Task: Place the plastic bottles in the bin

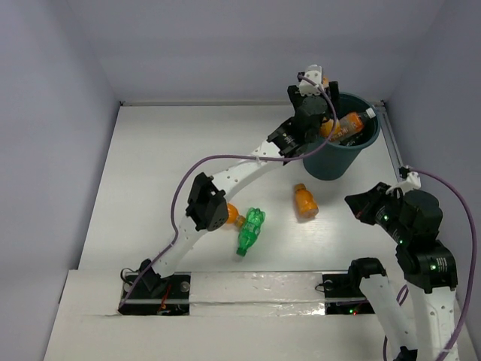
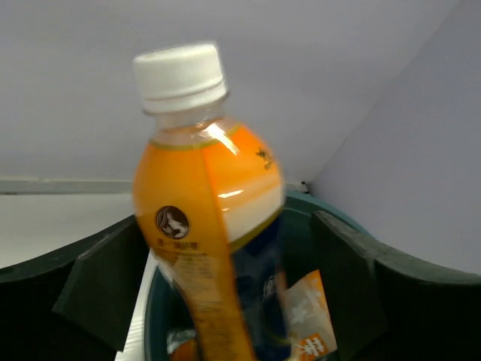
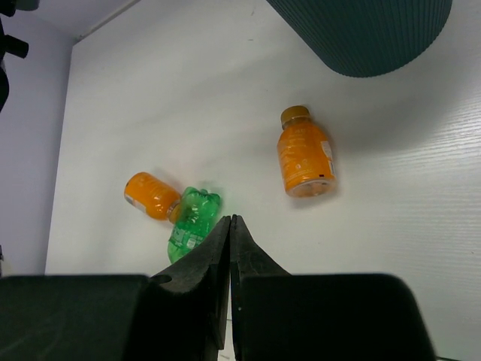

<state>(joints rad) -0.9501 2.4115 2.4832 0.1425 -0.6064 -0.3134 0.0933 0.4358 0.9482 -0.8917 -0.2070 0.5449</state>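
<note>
My left gripper (image 1: 314,120) hangs over the far-left rim of the dark teal bin (image 1: 342,162), its fingers (image 2: 105,282) spread wide. An orange bottle with a dark blue label and white cap (image 2: 207,203) stands between them without being clamped; its lower part is blurred. From above, it (image 1: 350,124) lies tilted in the bin mouth. A green bottle (image 1: 250,231), a stubby orange bottle (image 1: 231,216) touching it, and another stubby orange bottle (image 1: 304,201) lie on the table. My right gripper (image 1: 362,206) is shut and empty, above the table right of them.
The bin rim (image 2: 301,201) shows below the left fingers, with other bottle labels inside (image 2: 310,316). In the right wrist view the bin wall (image 3: 368,37) is at the top, the orange bottles (image 3: 304,154) (image 3: 150,195) and the green one (image 3: 192,222) beyond the shut fingertips (image 3: 231,219).
</note>
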